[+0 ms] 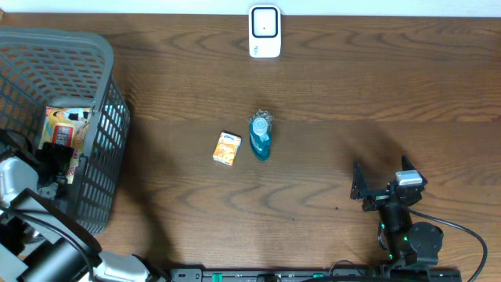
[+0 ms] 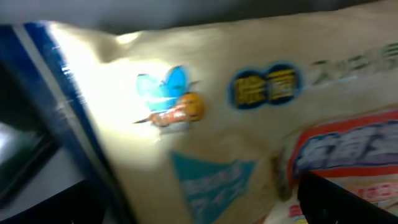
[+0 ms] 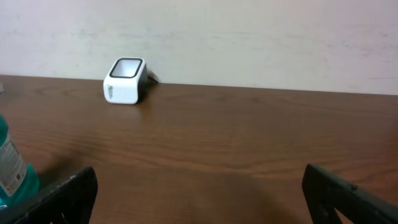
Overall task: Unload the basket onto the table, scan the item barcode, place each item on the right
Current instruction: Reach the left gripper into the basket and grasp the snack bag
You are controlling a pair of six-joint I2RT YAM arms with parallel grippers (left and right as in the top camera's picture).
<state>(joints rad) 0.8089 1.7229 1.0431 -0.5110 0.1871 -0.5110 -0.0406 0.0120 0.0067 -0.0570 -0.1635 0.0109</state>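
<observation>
My left gripper (image 1: 59, 160) is down inside the gray basket (image 1: 94, 70) at the left end of the brown table (image 1: 352, 94). It hangs right over a packet (image 1: 66, 125) that lies in the basket. The packet is yellow and red from above. From my left wrist it is so close that it fills almost all I can see, and it looks blurry. I can make out a little blue butterfly shape, some blue round marks and a red and white patch on it. My left fingers (image 2: 348, 199) are spread wide, one dark tip low on the right side. I cannot tell if they touch the packet, and I do not see them squeezing it. My right gripper (image 1: 381, 174) is near the front of the table on the right, well apart from everything else. Its fingers (image 3: 348, 193) are wide open too, with only bare table between them. It looks at the far edge, where the white scanner (image 1: 264, 31) stands by the pale wall (image 3: 249, 37). In the middle of the table there are two small things just beside each other: a little orange box (image 1: 227, 148) and a blue bottle (image 1: 260, 139) standing up. The scanner is well apart from the packet.
</observation>
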